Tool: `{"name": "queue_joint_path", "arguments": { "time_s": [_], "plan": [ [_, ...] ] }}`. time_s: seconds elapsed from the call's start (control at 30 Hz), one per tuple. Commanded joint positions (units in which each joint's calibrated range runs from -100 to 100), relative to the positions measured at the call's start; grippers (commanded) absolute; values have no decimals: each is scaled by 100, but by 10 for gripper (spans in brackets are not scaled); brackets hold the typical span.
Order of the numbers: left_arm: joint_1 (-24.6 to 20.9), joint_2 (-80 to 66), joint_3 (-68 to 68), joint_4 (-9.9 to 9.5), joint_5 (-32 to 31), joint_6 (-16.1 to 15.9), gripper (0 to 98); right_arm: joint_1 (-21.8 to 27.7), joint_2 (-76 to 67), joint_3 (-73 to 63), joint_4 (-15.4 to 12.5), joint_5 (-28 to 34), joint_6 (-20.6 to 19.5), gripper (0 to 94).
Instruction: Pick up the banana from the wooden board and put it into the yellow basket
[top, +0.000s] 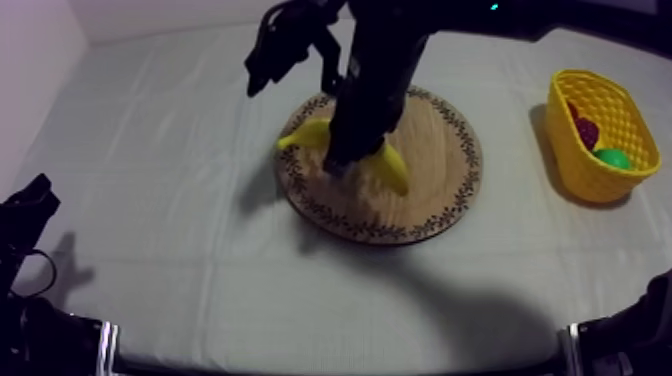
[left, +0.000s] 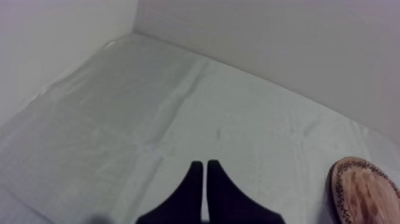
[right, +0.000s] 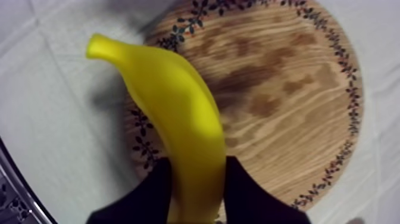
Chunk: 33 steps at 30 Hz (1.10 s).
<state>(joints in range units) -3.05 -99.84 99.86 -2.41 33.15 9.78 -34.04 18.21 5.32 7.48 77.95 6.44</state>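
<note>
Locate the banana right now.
Top view: the banana is over the left half of the board, with the right tool shut on it. The basket stands well off to its right.

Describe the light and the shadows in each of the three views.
Top view: the right arm throws a broad dark shadow over the cloth in front of the board; the basket shades the cloth beside it. Left wrist view: soft, even light, no hard shadows. Right wrist view: the banana casts a shadow on the cloth beside it.
</note>
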Motion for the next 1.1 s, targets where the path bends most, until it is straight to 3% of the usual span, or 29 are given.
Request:
{"name": "queue_joint_path", "arguments": {
  "time_s": [0.0, 0.23, 1.07],
  "plan": [
    [-2, 2, 3, -1, -1, 1, 1, 19, -225, -16, 59, 39, 18, 182],
    [-2, 2, 3, -1, -1, 1, 1, 104, -781, -17, 166, 238, 39, 193],
    [-2, 2, 3, -1, -1, 1, 1, 296, -1642, 152, 57, 637, 101, 203]
  ]
}}
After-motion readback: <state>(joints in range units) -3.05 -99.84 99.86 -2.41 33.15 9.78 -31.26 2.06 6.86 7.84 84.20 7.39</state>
